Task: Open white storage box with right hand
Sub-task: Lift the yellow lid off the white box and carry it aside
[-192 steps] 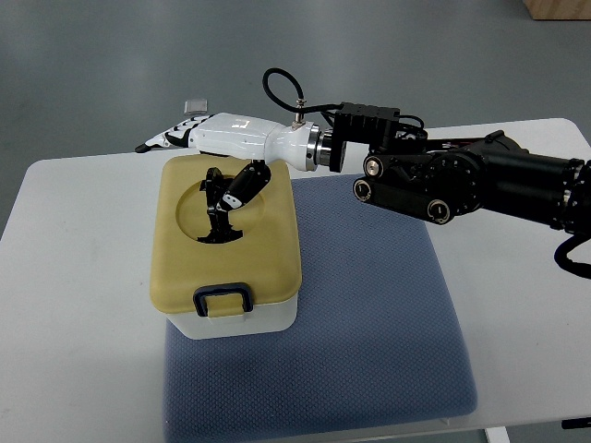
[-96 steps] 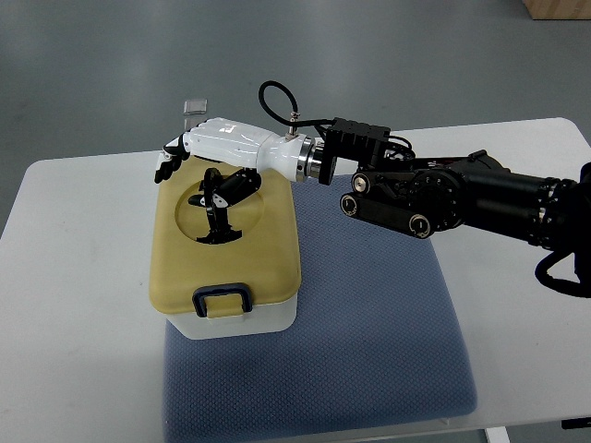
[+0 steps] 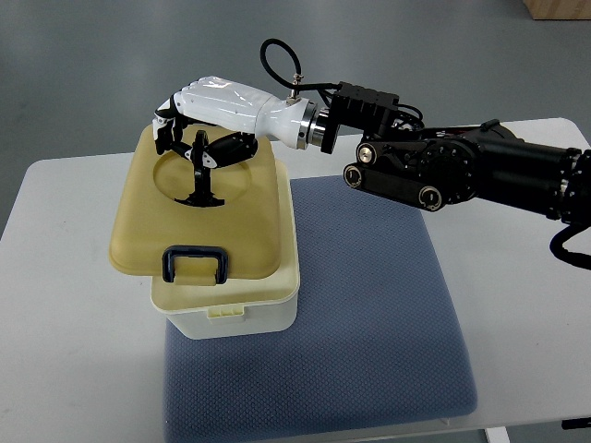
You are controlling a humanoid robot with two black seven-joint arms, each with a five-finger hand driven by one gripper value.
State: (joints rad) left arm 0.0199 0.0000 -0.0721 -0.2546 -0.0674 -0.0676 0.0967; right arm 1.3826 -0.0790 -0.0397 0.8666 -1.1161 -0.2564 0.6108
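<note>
At six o'clock we see the blue-grey mat (image 3: pixel 369 351) spread on the white table (image 3: pixel 65 277). On the mat's left edge stands the white storage box (image 3: pixel 242 309), its rim bared along the front. Above it the tan lid (image 3: pixel 199 212) is lifted and tilted, its dark latch (image 3: pixel 194 263) hanging at the near edge. At eleven o'clock our right hand (image 3: pixel 199 115) has its fingers curled around the black handle (image 3: pixel 201 175) in the lid's round recess, clamped on it. The black forearm (image 3: pixel 462 171) runs off toward three o'clock.
</note>
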